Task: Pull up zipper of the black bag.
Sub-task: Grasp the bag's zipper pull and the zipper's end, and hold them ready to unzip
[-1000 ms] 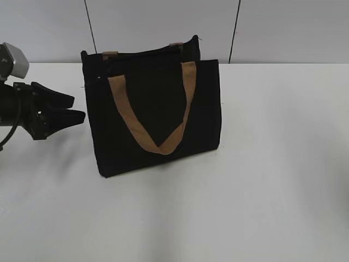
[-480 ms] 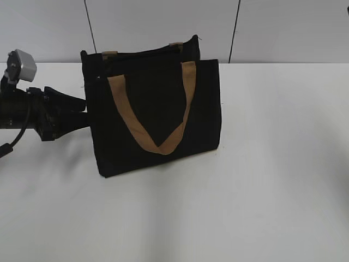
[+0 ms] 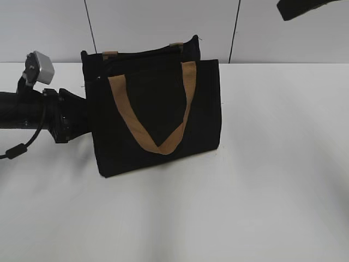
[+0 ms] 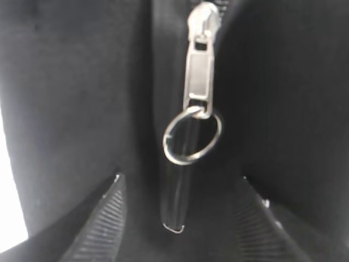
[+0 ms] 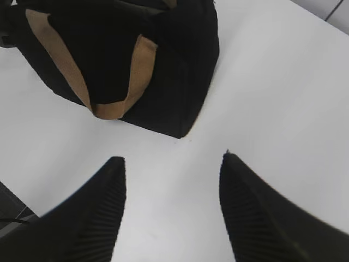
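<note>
The black bag [image 3: 155,101] stands upright on the white table, its tan handle hanging down the front. My left gripper [image 3: 86,117] is against the bag's left side. In the left wrist view the silver zipper [image 4: 199,71] with its ring tab [image 4: 192,136] hangs on the black track of the bag [image 4: 71,82], just ahead of my open left jaws [image 4: 180,180], which touch nothing. A clear strip hangs from the ring. My right gripper [image 5: 172,158] is open and empty, high above the table, and shows at the top right of the exterior view [image 3: 305,6]. The bag also shows in the right wrist view [image 5: 109,60].
The white table [image 3: 262,191] spreads round the bag. A grey wall with dark seams rises behind it [image 3: 283,33]. The left arm's cable [image 3: 16,150] hangs at the left edge.
My left gripper has moved right, from clear of the bag to against its left side. The right gripper has come into the exterior view at the top right.
</note>
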